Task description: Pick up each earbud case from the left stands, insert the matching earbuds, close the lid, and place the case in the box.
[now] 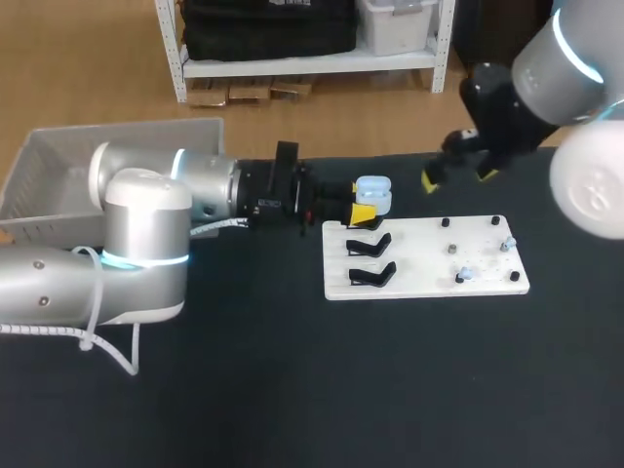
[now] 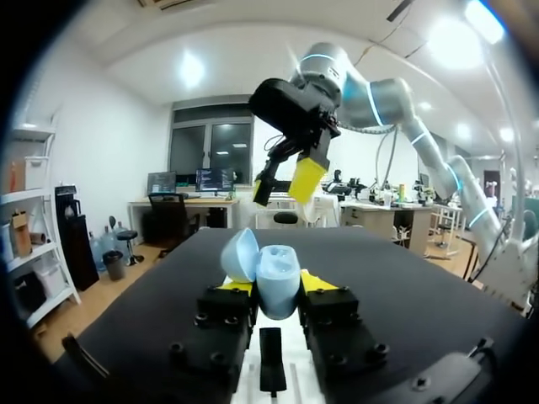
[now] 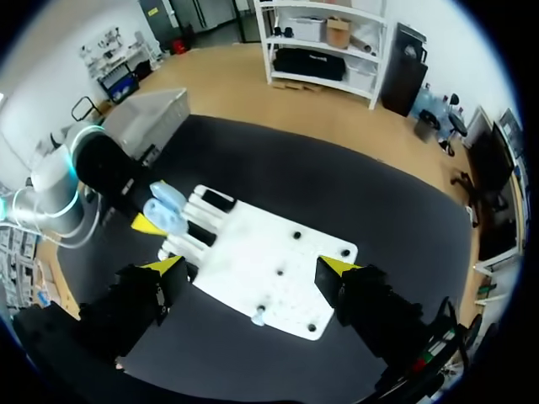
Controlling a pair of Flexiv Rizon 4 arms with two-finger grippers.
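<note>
A light blue earbud case [image 1: 373, 192] with its lid standing open is held above the far left corner of the white board [image 1: 425, 283]. My left gripper [image 1: 363, 209] is shut on it, and in the left wrist view the case [image 2: 278, 288] sits between the yellow fingertips [image 2: 236, 287]. Three empty black stands [image 1: 370, 260] remain on the board's left side. Small earbuds [image 1: 465, 276] lie among black pegs on its right side. My right gripper [image 1: 458, 177] hangs open above the board's far edge, holding nothing. From its own wrist view the right gripper [image 3: 251, 266] looks down on the board [image 3: 269, 261] and the case [image 3: 164, 210].
A grey plastic box [image 1: 58, 171] stands at the table's far left, behind my left arm; the box [image 3: 156, 114] also shows in the right wrist view. The board lies right of centre on the black tabletop [image 1: 312, 390].
</note>
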